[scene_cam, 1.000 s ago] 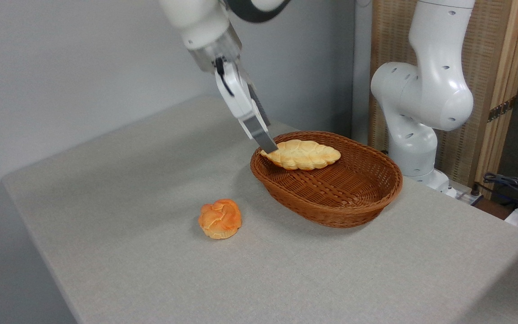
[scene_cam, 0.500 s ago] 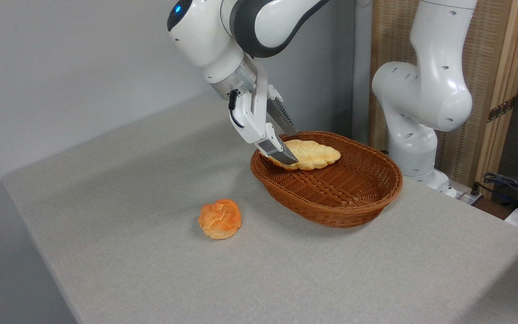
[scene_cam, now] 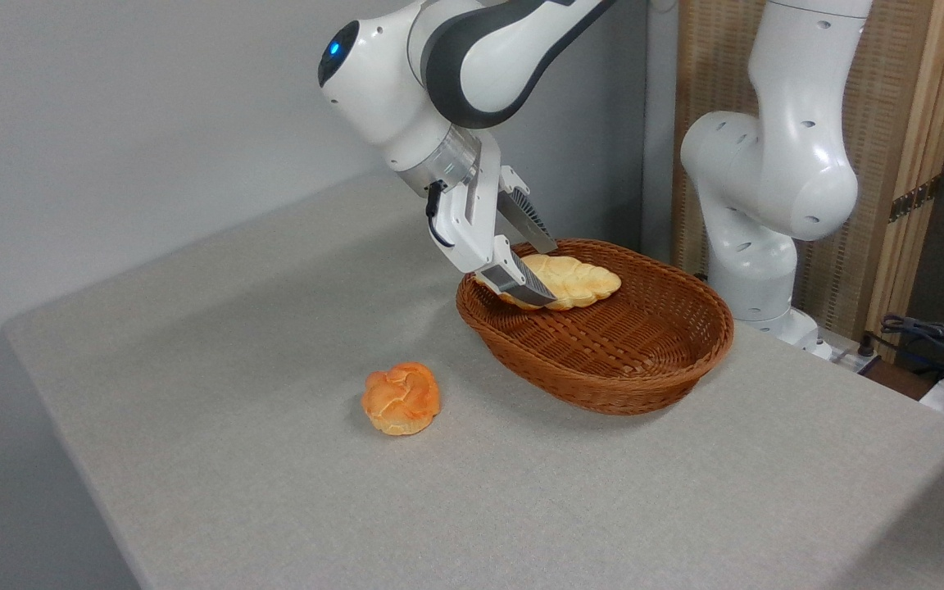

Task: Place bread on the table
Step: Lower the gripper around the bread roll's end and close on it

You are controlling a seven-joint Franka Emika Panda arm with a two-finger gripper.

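Observation:
The bread (scene_cam: pixel 585 283), a long pale golden braided loaf, lies inside the brown wicker basket (scene_cam: pixel 603 393) against its far left rim. My gripper (scene_cam: pixel 550 274) reaches down at a slant over the basket's left end and stands open. Its two fingers straddle the loaf's left half, one in front of it and one behind; I cannot tell whether the pads touch it. The front finger (scene_cam: pixel 525 283) hides part of the loaf. The light grey table (scene_cam: pixel 275 492) spreads out below and to the left of the basket.
A small round orange knotted bun (scene_cam: pixel 401 397) sits on the table, left of and in front of the basket. The arm's white base (scene_cam: pixel 767 180) stands behind the basket at the right. Cables (scene_cam: pixel 931 340) lie off the table's far right edge.
The gripper has come down and moved right, from above the basket's left rim to straddling the loaf. Its fingers have stayed open. Bread, basket and bun have not moved.

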